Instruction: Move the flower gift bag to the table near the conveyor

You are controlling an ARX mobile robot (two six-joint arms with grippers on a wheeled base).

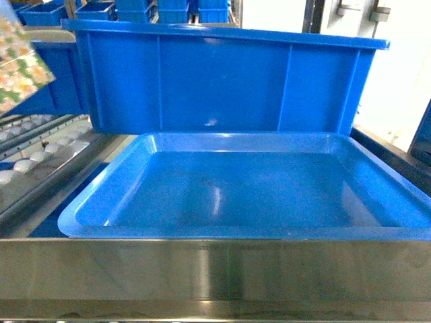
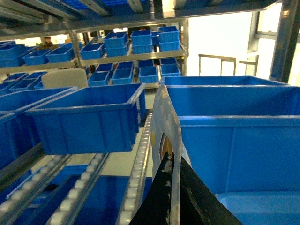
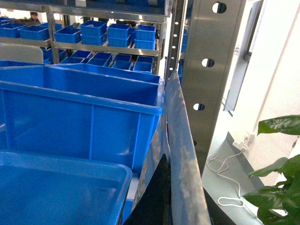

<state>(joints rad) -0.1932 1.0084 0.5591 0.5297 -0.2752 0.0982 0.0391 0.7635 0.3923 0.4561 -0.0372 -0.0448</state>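
Observation:
The flower gift bag (image 1: 17,64) shows only as a floral corner at the top left of the head view, above the conveyor (image 1: 40,151) of white roller wheels. In the left wrist view its thin pale edge (image 2: 165,117) rises from my left gripper (image 2: 172,164), whose black fingers (image 2: 157,201) are shut on it, with the roller tracks (image 2: 140,164) just to the left. My right gripper (image 3: 171,161) is shut on a glossy bluish sheet (image 3: 178,122), beside a blue bin's right end. The table is out of view. Neither gripper shows in the head view.
A shiny blue tray (image 1: 101,202) lies straight ahead behind a steel rail (image 1: 215,269), with a large blue bin (image 1: 222,81) behind it. Another blue bin (image 2: 89,117) sits on the rollers. At the far right are a steel post (image 3: 211,70), a white cable (image 3: 225,168) and a plant (image 3: 281,164).

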